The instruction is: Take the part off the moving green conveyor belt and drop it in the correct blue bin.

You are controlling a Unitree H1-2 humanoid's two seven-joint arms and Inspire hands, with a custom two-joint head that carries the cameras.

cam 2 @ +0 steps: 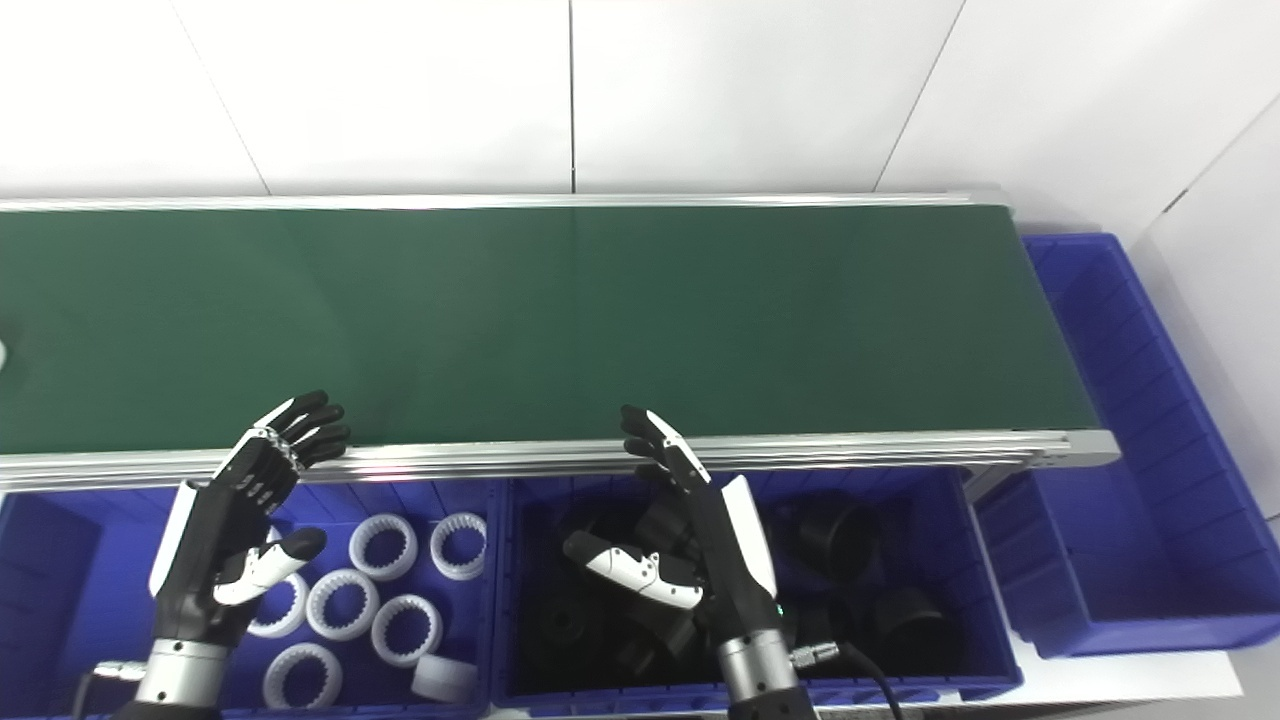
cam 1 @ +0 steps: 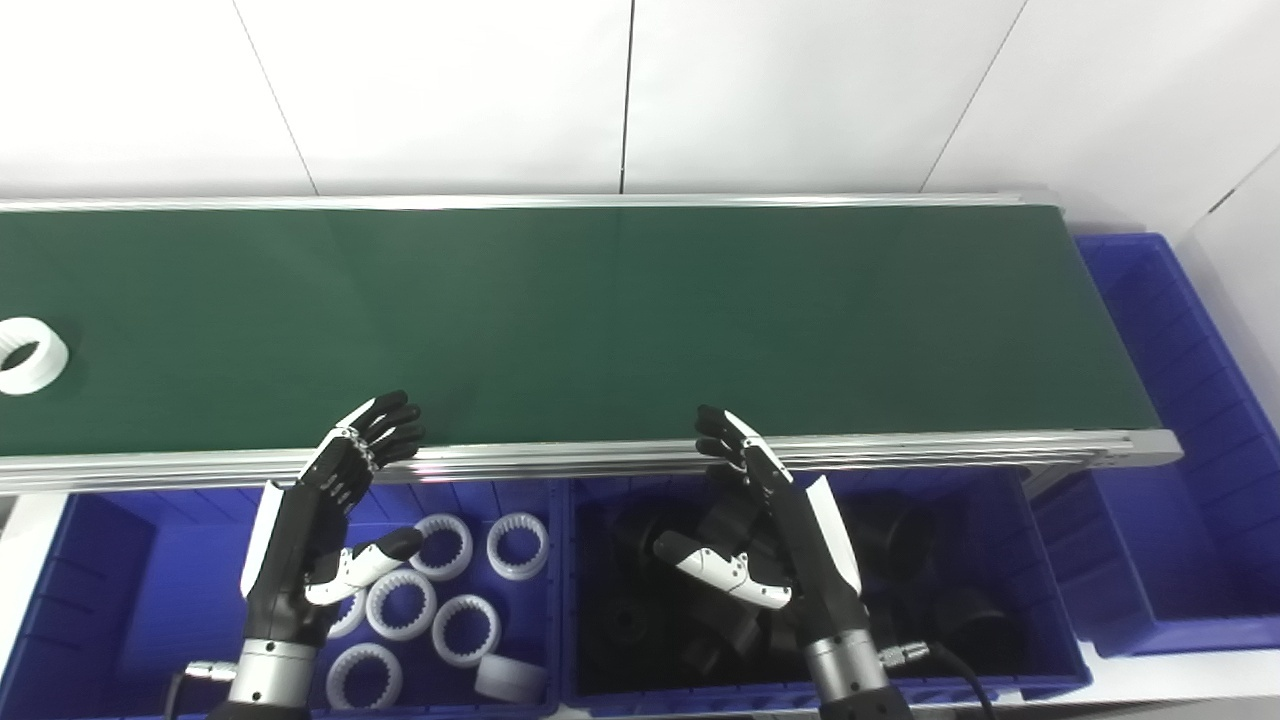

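Hands raised open over bins, left hand [cam 1: 320, 520], right hand [cam 1: 770, 520].

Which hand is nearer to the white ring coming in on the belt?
Left. The left hand hovers open over the belt's near rail, well right of the white ring. The right hand, open too, is farther right.

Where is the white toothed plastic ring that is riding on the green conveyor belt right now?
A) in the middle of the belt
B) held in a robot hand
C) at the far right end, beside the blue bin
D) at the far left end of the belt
D: the white toothed plastic ring lies at the left edge of the green conveyor belt, while the left robot hand and the right robot hand hold nothing.
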